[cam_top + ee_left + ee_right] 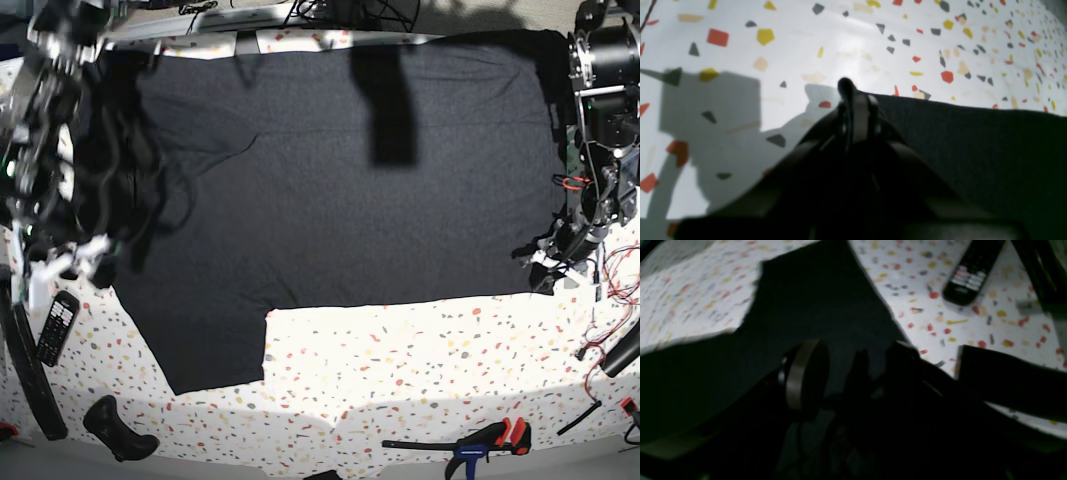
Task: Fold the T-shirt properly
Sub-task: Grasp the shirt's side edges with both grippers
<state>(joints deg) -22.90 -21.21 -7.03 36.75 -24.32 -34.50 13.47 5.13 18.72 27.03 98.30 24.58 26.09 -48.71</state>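
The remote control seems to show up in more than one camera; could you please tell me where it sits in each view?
Left wrist: not in it; only the T-shirt edge and speckled table.
Right wrist: the remote control lies upper right, on bare table beside the shirt.
Base: far left edge, low, just off the sleeve.
Shared landmark: the dark T-shirt on the speckled table.

I see both arms in black housings with silver-metal joints. Left arm [600,110]: red wires trailing near the wrist. Right arm [45,130]: looped black cables, white gripper [62,262] parts.
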